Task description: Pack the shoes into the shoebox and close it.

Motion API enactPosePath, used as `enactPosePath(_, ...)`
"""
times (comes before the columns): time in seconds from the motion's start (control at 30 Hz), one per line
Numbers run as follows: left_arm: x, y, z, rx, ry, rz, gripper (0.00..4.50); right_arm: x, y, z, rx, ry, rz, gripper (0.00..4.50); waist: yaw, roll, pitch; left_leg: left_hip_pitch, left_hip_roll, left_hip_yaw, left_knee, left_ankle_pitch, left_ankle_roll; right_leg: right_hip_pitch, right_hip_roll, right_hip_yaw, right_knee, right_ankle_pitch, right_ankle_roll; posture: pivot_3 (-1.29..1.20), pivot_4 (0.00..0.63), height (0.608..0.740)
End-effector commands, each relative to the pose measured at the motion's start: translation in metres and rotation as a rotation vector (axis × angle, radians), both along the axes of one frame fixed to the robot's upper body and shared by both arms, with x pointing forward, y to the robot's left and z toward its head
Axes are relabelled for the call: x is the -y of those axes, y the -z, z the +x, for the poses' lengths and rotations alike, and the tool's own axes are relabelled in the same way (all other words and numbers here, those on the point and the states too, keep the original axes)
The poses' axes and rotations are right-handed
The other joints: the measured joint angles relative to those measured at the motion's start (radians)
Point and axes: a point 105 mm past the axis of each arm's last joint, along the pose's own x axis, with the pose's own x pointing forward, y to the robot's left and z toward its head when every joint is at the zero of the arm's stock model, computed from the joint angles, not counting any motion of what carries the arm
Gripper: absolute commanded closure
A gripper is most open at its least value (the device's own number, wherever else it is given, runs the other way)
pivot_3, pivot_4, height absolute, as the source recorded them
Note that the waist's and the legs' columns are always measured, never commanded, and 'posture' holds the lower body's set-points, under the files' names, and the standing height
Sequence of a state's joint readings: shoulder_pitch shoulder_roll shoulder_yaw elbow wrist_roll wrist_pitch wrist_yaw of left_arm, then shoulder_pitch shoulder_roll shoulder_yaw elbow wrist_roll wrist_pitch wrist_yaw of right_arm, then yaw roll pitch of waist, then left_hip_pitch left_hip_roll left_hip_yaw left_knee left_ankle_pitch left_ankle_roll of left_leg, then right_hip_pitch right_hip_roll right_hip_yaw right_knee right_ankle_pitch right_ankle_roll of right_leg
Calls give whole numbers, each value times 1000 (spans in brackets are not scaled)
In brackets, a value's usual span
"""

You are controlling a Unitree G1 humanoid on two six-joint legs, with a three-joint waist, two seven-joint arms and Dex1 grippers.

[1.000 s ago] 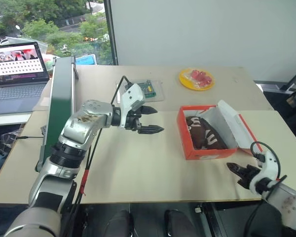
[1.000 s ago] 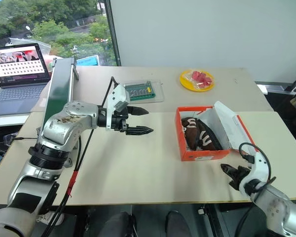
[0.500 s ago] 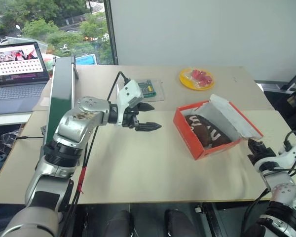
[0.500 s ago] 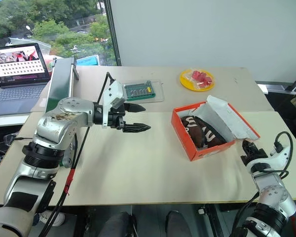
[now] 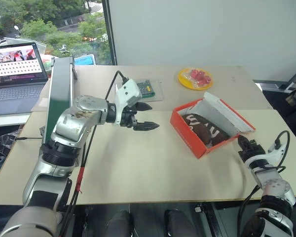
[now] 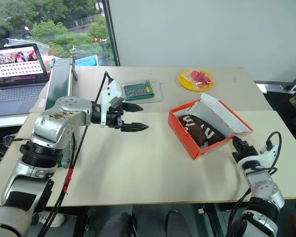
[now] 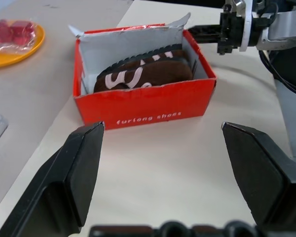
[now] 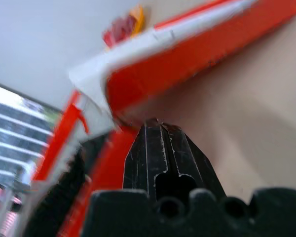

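The shoebox (image 5: 207,129) sits skewed on the right half of the table (image 5: 153,163), its lid (image 5: 226,114) propped half up on the far side; the shoes (image 5: 203,129) lie inside it; the right gripper (image 5: 242,144), fingers pressed together and empty, is at the box's near right corner under the lid edge; the left gripper (image 5: 144,116) hovers well left of the box, jaws spread wide, holding nothing.

The shoebox (image 5: 205,129) sits open on the bench (image 5: 153,163), brown shoes (image 5: 205,130) inside. The right hand (image 5: 243,143), pinched together, is at its near right corner. The left hand (image 5: 147,116) hovers spread, well left.
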State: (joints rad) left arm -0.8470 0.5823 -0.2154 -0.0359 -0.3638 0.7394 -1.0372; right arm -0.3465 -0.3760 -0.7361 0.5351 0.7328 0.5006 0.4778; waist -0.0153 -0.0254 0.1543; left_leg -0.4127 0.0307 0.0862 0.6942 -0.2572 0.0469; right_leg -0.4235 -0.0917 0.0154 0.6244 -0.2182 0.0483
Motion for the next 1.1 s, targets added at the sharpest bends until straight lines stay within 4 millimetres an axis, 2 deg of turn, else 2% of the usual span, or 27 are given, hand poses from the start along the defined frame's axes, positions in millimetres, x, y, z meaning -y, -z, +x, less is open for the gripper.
enactPosePath(0.03,1,-15,-5,54,11,-13,424,16,-4,3,-27,88,-204,4483,0,0,0,0,0,0,0,0,0,0,0,0,0,0,0,0,150,740)
enactPosePath(0.27,0,-18,-3,64,-1,-14,424,20,1,19,-45,121,-293,4483,-4,0,0,2,0,1,-1,0,0,0,1,1,0,0,0,0,150,740)
enactPosePath(0.4,-3,-20,-2,66,-8,-10,424,20,-2,26,-25,113,-344,4483,-4,0,0,2,0,1,-1,0,-1,0,1,1,0,0,0,0,150,740)
enactPosePath(0.8,-3,-22,-5,67,-10,-5,424,2,-44,45,161,112,-646,4483,-7,0,0,2,0,1,-1,1,-1,1,0,1,0,0,0,0,150,740)
enactPosePath(0.93,1,-23,-6,66,3,-8,424,-15,-71,55,253,84,-772,4483,-9,1,1,2,0,1,-1,1,-2,0,0,1,0,0,0,0,150,740)
enactPosePath(1.1,3,-23,-5,66,12,-8,424,-25,-90,59,314,63,-837,4483,-23,3,2,2,0,1,-1,1,-2,0,1,2,1,0,0,0,150,740)
